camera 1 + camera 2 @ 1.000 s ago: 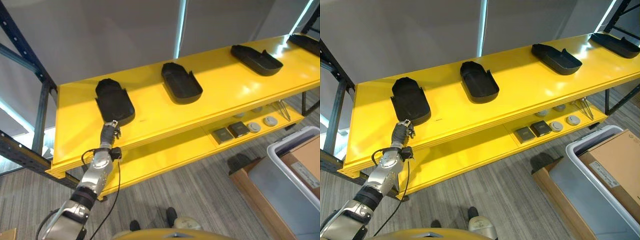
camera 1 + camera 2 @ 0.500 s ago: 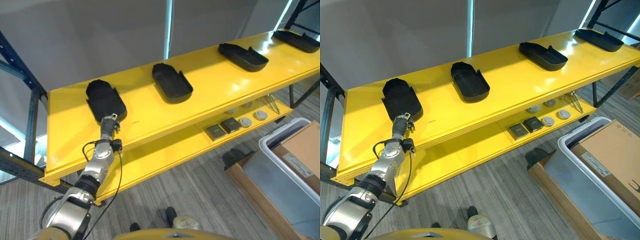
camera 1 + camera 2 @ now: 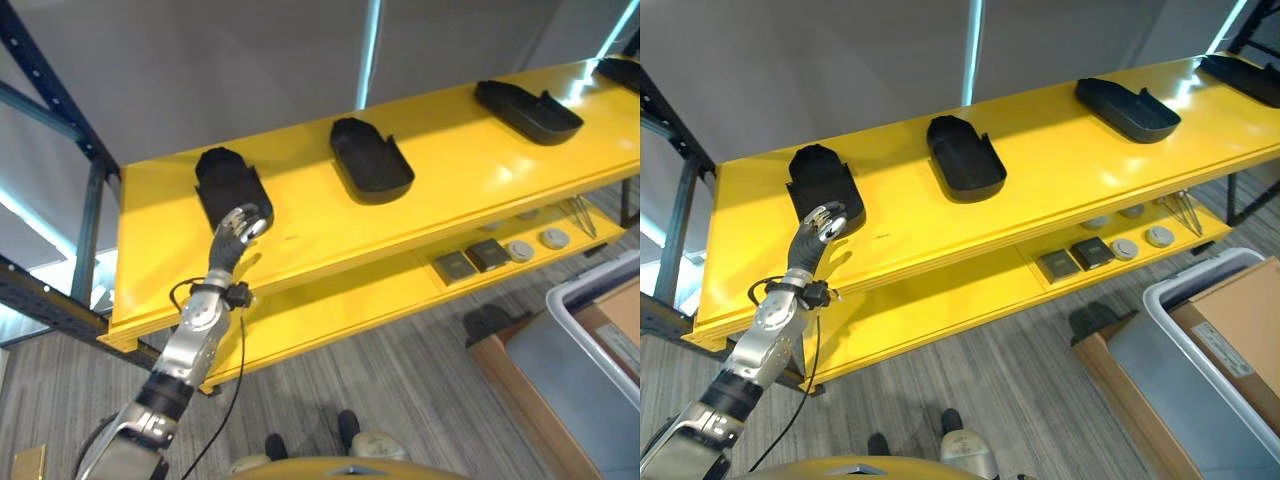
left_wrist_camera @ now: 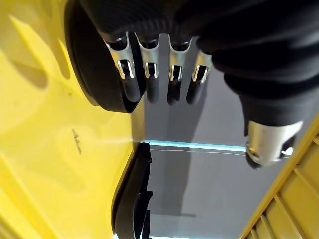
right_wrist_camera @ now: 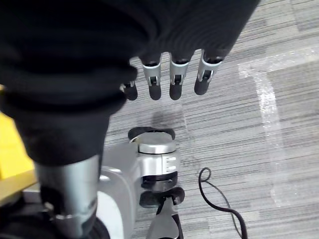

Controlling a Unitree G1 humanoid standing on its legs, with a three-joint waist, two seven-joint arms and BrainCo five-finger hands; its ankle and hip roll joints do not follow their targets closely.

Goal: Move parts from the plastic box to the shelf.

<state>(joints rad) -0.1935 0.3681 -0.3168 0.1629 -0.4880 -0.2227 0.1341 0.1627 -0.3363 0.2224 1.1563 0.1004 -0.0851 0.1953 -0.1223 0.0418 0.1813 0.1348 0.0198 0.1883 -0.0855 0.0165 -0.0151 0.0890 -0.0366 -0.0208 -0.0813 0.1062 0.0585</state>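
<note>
Several black moulded parts lie in a row on the yellow shelf (image 3: 300,235): the leftmost part (image 3: 228,180), a middle one (image 3: 372,160) and one to the right (image 3: 527,98). My left hand (image 3: 238,228) hovers at the near end of the leftmost part, open, fingers relaxed and holding nothing. In the left wrist view its fingers (image 4: 149,74) hang just over that part's rim (image 4: 94,79). My right hand (image 5: 172,79) hangs open over the grey floor, with nothing in it. The plastic box (image 3: 1175,300) stands on the floor at the lower right.
A cardboard box (image 3: 1240,320) sits in the plastic box, and brown cardboard (image 3: 505,375) lies beside it. The lower shelf level holds small square pads (image 3: 470,262) and round discs (image 3: 540,240). Dark blue rack posts (image 3: 60,110) stand at the left.
My left hand has let go of the leftmost part's near end, lifted a little and opened its fingers. The whole picture has shifted with the camera; the leftmost part has moved a little toward the back of the shelf, the other parts stay put.
</note>
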